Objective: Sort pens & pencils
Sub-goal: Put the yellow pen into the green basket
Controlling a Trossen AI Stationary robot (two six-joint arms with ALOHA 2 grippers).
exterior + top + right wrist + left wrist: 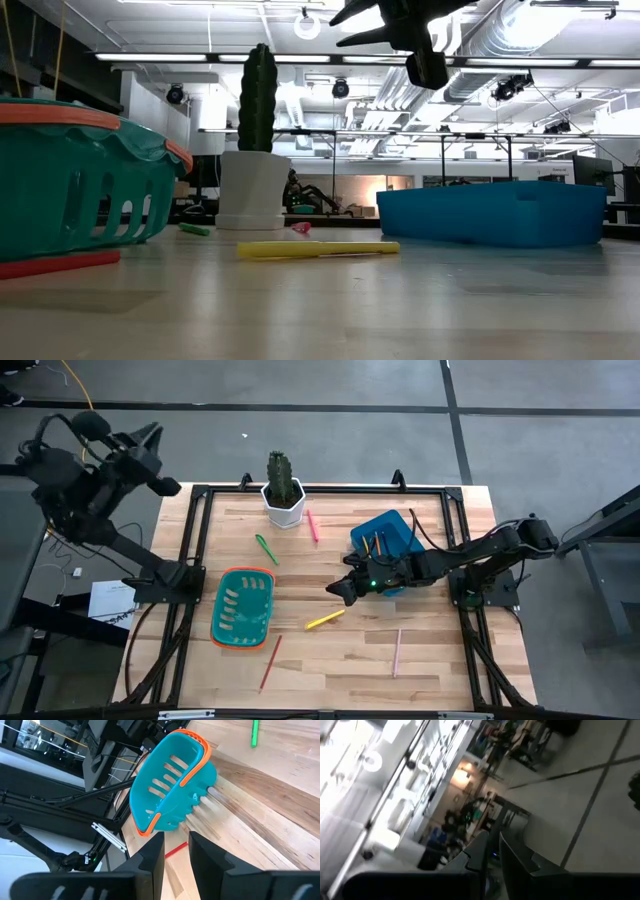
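Note:
A yellow pen (324, 620) lies flat on the wooden table, a green pen (266, 548) and a pink pen (312, 525) farther back. An orange-red pencil (271, 662) and a pale salmon pencil (397, 652) lie near the front edge. Thin pencils (375, 544) rest in the blue bin (390, 532). My right gripper (340, 590) hovers open above the table between bin and teal basket (243, 607), nothing between its fingers (155, 851). My left gripper (165, 485) is raised beyond the table's far left corner, its fingers (479, 851) a narrow gap apart and empty.
A cactus in a white pot (283, 495) stands at the far middle of the table. A black frame (200, 530) runs round the tabletop. The yellow pen and the orange-red pencil lie between the basket and the salmon pencil.

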